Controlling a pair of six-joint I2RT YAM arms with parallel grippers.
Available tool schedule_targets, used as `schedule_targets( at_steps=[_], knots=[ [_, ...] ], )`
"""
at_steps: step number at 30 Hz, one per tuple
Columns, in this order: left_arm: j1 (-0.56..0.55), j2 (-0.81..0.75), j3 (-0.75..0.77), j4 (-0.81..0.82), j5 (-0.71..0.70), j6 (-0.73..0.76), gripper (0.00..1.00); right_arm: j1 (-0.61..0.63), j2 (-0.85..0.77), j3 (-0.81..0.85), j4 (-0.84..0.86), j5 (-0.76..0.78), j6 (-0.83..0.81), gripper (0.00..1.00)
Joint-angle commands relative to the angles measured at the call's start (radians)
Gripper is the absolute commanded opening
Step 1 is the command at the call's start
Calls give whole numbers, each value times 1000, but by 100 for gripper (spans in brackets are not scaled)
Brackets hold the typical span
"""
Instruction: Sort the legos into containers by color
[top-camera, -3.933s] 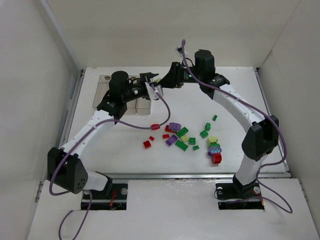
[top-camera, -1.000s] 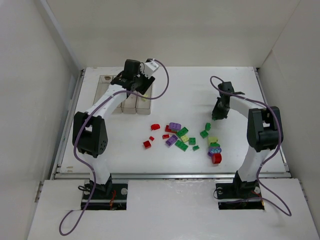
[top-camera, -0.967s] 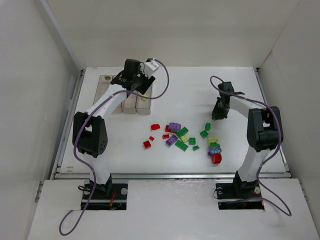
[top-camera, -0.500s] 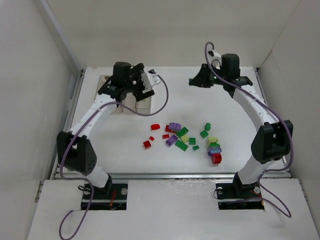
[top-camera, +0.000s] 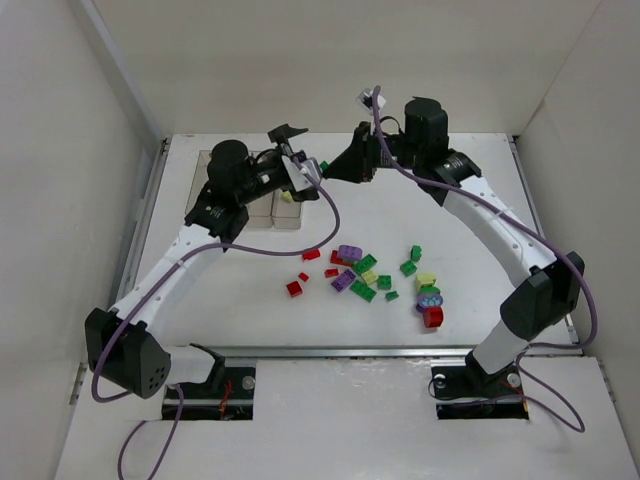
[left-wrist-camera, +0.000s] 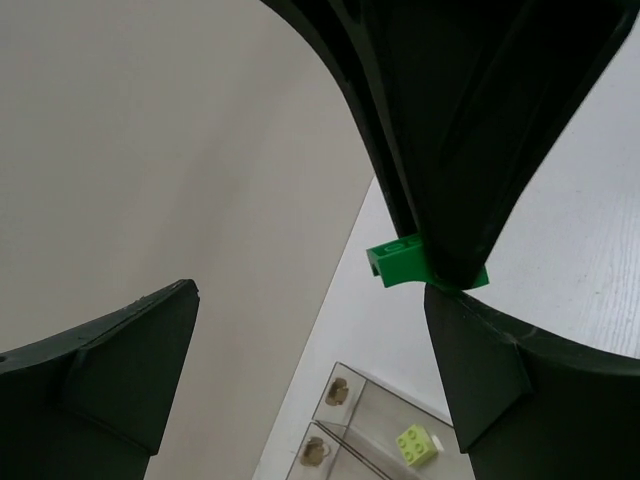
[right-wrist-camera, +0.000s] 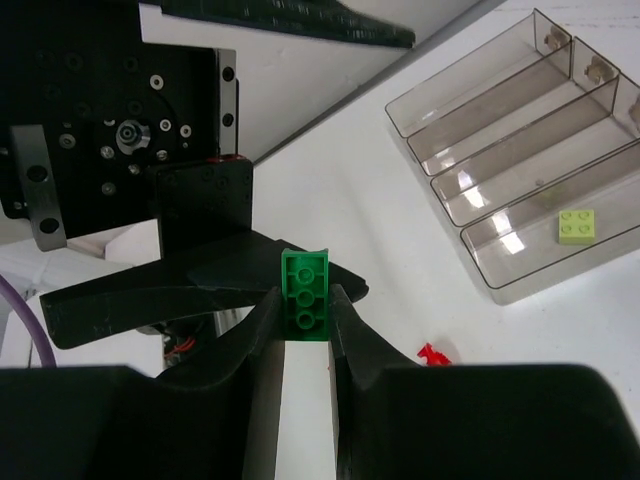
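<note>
Overhead, the two arms met in the upper middle of the frame, above the far part of the white table (top-camera: 480, 200). The right gripper (top-camera: 332, 168) was pinched tight on a small green brick (top-camera: 324, 166), which stuck out past its fingertips, held up off the table. In the right wrist view that brick (right-wrist-camera: 304, 292) stood on end between the two dark fingers (right-wrist-camera: 262, 330), hollow underside facing the camera.

The left gripper (top-camera: 298, 155) had its jaws spread wide with nothing in them, one finger up, one down, and the green brick sat in the gap between them. From the left wrist the brick (left-wrist-camera: 415, 262) hung at the tip of the right arm's fingers, just beside the left arm's right-hand finger (left-wrist-camera: 500, 370).

The containers (top-camera: 285, 212) lay at the upper left of the table, partly under the left arm. One pale yellow brick (right-wrist-camera: 578, 226) lay in the compartment lowest in the right wrist frame. The other legos (top-camera: 365, 275) were scattered loose at the centre of the table, well apart from the containers.
</note>
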Motion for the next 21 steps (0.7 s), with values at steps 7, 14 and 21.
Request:
schedule_targets(
  at_steps=[7, 14, 21],
  knots=[
    [-9, -27, 25, -22, 154, -8, 91, 9, -49, 0, 44, 23, 5, 0],
    [-9, -37, 16, -7, 179, -13, 75, 18, -60, -11, 44, 43, 16, 0],
    [-18, -37, 16, 2, 191, -34, 64, 38, -42, -1, 44, 63, 25, 0]
  ],
)
